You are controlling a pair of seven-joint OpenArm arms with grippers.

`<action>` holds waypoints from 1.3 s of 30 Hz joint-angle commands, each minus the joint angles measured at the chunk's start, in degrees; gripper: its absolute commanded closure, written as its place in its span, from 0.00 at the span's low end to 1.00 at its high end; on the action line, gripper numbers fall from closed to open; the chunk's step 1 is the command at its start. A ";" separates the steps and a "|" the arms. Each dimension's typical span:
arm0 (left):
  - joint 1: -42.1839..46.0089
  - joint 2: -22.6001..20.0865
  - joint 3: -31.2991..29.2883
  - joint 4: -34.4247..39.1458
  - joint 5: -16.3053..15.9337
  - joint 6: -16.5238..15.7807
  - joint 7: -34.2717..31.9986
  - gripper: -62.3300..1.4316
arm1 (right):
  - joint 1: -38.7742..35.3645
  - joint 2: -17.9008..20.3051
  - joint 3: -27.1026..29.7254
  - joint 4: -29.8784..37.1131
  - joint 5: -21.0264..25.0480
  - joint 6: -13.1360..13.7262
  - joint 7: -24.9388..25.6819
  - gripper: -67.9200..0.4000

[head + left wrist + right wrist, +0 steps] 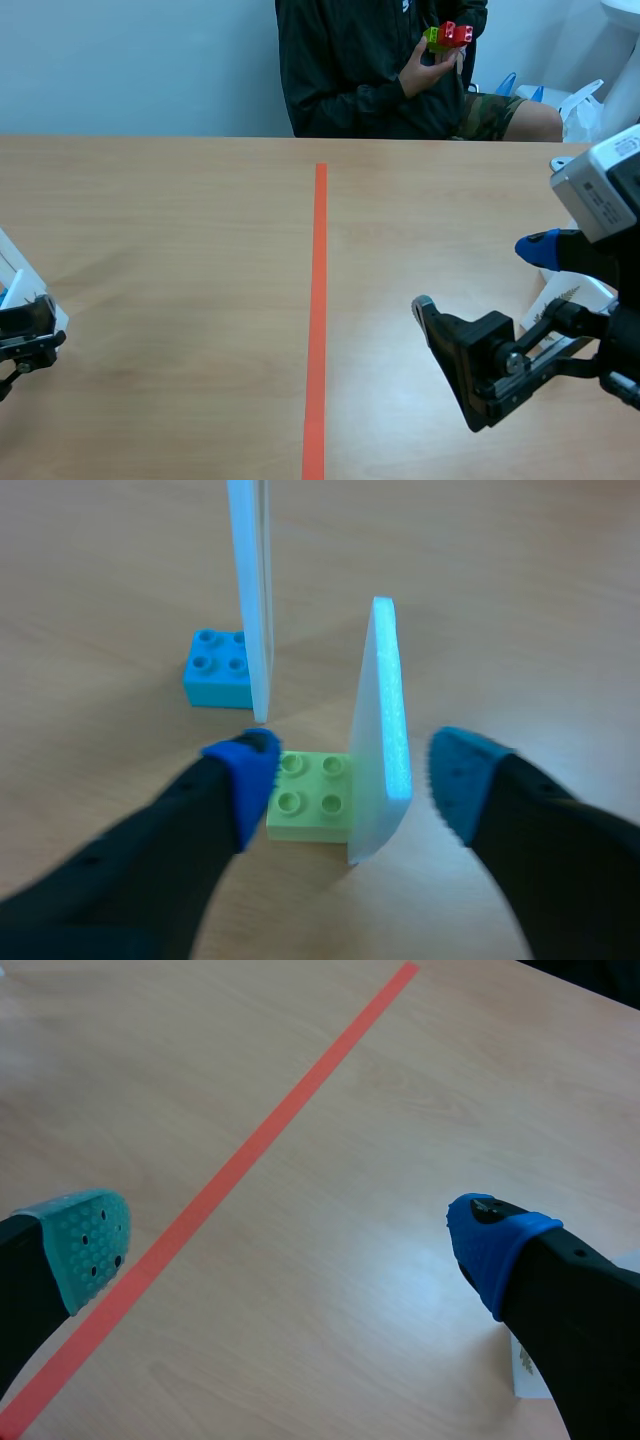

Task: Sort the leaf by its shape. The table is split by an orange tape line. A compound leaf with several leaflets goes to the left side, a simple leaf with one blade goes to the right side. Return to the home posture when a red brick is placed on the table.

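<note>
Wooden worktop (180, 300), halved by an orange tape line (318, 300); a person (350, 70) opposite holds a red brick (458, 33), not yet set down; left jaws released, straddling an upright card (385, 730) in a green brick (310, 796); right jaws released, a leaf card (560, 298) beside them, right side. We fear an off-centre close tips the upright card over.

The end effector (350, 780), fingers spread, flanks a green brick (310, 795) holding an upright white card (385, 730). Ahead, a blue brick (215, 667) holds a second card (250, 590).
</note>
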 commanded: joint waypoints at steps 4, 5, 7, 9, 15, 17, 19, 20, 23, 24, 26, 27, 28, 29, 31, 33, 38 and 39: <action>0.70 -0.24 -0.50 3.67 -0.37 -0.42 -1.11 0.00 | 0.50 -0.02 0.44 0.09 0.22 -0.02 0.85 0.00; 1.33 -0.24 -0.48 5.01 -0.37 -0.55 -1.09 0.00 | 0.50 -0.02 0.44 0.09 0.22 -0.02 0.85 0.00; 3.17 -0.24 -0.48 8.68 -0.37 -0.59 -0.09 0.00 | 0.50 -0.02 0.44 0.09 0.22 -0.02 0.85 0.00; 5.44 -0.24 -0.48 13.27 -0.37 -1.33 1.22 0.00 | 0.50 -0.02 0.44 0.09 0.22 -0.02 0.85 0.00; 13.49 -0.22 -0.48 28.15 -0.33 -4.98 3.28 0.00 | 0.50 -0.02 0.44 0.09 0.22 -0.02 0.85 0.00; 16.02 -0.22 -0.48 32.96 -0.31 -7.48 4.76 0.00 | 0.50 -0.02 0.44 0.09 0.22 -0.02 0.85 0.00; 18.21 -0.20 -0.46 37.33 -0.24 -11.76 7.19 0.00 | 0.50 -0.02 0.44 0.09 0.22 -0.02 0.85 0.00; 19.08 -0.20 -0.37 39.19 -0.04 -14.19 8.24 0.00 | 0.50 -0.02 0.44 0.09 0.22 -0.02 0.85 0.00; 20.17 -0.20 -0.13 43.34 1.42 -20.76 11.10 0.00 | 0.50 0.00 0.44 0.09 0.22 -0.02 0.85 0.00; 20.13 -0.20 0.15 44.02 1.44 -21.79 12.07 0.00 | 0.50 0.00 0.44 0.09 0.22 -0.02 0.85 0.00; 19.93 -0.20 1.20 44.78 1.51 -21.88 13.31 0.00 | 0.50 0.00 0.44 0.09 0.22 -0.02 0.85 0.00; 19.78 -0.20 1.90 44.83 2.32 -21.90 13.38 0.00 | 0.50 0.00 0.44 0.09 0.22 -0.02 0.87 0.00; 19.67 -0.20 2.80 44.83 3.52 -21.90 13.38 0.00 | 0.50 0.00 0.44 0.09 0.22 -0.02 0.87 0.00; 19.67 -0.20 3.87 44.83 4.83 -21.90 13.51 0.00 | 0.50 0.00 0.44 0.09 0.22 -0.02 0.87 0.00; 19.67 -0.20 6.64 44.83 7.54 -21.88 13.55 0.00 | 0.50 0.00 0.44 0.09 0.22 -0.02 0.87 0.00; 19.67 -0.20 9.60 44.83 9.20 -21.46 13.57 0.00 | 0.52 0.00 0.44 0.09 0.22 -0.02 0.90 0.00; 18.01 0.13 15.76 44.81 9.38 -15.96 15.34 0.00 | 0.50 0.00 0.44 0.09 0.22 -0.02 0.87 0.00; 17.73 0.11 16.48 44.81 9.40 -15.06 16.04 0.00 | 0.50 0.00 0.44 0.09 0.22 -0.02 0.87 0.00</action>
